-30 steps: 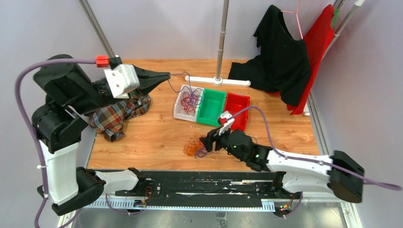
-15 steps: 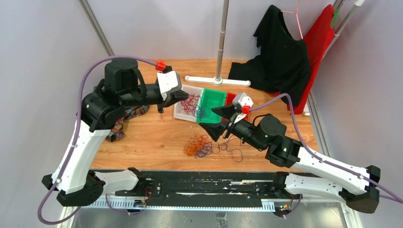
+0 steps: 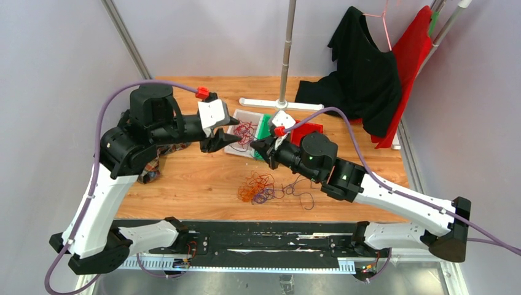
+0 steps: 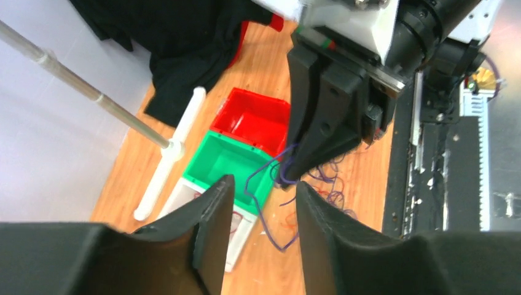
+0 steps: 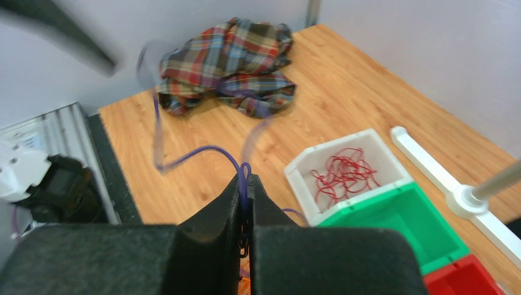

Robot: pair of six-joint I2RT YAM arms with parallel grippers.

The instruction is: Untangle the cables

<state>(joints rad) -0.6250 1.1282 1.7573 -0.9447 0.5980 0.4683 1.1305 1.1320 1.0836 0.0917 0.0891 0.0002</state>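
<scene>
Top view, wires: The tangled pile of wires lies on the table, near the middle, in front of the bins.
Top view, arms: The left gripper and right gripper meet up in the air, very close, over the near edge of the white bin.
Top view, room: A plaid cloth sits at the left and a black shirt at the far right. We see bare wood on the near left to pull toward.
Left wrist view, fingers: Our left fingers stand apart and pinch nothing. One purple wire hangs from the right gripper's tip, just past them.
Left wrist view, step: We think we are pulling this one wire out. We should pinch it close to the other grip, then pull slowly, so the pile does not come along.
Right wrist view, fingers: Our right fingers are pressed together on the purple wire, which loops off to the left.
Right wrist view, edges: Red wires lie inside the white bin. The green bin touches it on the right. We should stay above both rims.
</scene>
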